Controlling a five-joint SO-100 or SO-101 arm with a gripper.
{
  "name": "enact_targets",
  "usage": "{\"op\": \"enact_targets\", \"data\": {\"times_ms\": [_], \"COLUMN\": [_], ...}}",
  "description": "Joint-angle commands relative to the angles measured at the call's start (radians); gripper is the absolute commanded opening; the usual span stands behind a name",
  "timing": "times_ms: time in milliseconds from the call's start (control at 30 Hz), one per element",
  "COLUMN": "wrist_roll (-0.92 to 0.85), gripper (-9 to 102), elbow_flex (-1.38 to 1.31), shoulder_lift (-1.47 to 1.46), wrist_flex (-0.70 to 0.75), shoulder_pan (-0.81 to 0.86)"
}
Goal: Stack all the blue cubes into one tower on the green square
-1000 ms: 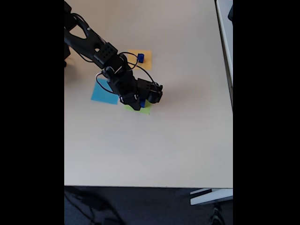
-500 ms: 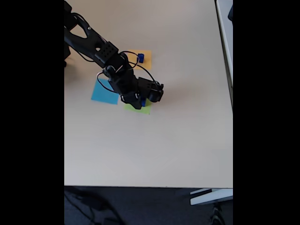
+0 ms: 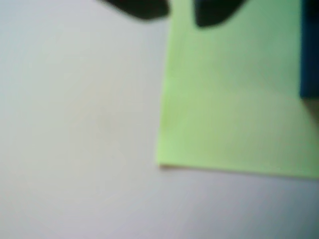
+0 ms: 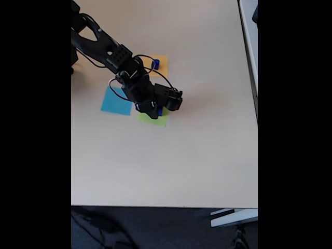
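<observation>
**Operator:** Two blue cubes are what I can make out. One cube (image 4: 160,111) sits on the green square (image 4: 153,120), mostly hidden under my arm; in the wrist view it is a blue edge (image 3: 310,50) at the right, over the lime paper (image 3: 234,99). Another small cube (image 4: 155,64) rests on the orange square (image 4: 162,61), well apart.

**Observer:** And the gripper?

**Operator:** My gripper (image 3: 182,11) hangs just above the green square's near edge. Both dark fingertips (image 3: 144,7) show at the top of the wrist view with a small gap and nothing visible between them; whether they are spread or pressing together, I cannot tell.

**Observer:** Risks?

**Operator:** I judge the arm's bulk could brush the cube on the green square and nudge it off as I move. No containers here, just paper squares, including a light-blue one (image 4: 116,102), on the table (image 4: 197,155).
</observation>
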Motion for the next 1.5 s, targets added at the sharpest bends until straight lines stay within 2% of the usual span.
{"op": "enact_targets", "data": {"times_ms": [0, 700, 1167, 1467], "wrist_roll": [0.011, 0.04, 0.035, -0.011], "gripper": [0, 0, 0, 0], "elbow_flex": [-0.063, -0.081, -0.103, -0.172], "shoulder_lift": [0.101, 0.144, 0.163, 0.146], "wrist_flex": [0.006, 0.014, 0.064, 0.149], "shoulder_pan": [-0.008, -0.002, 0.021, 0.078]}}
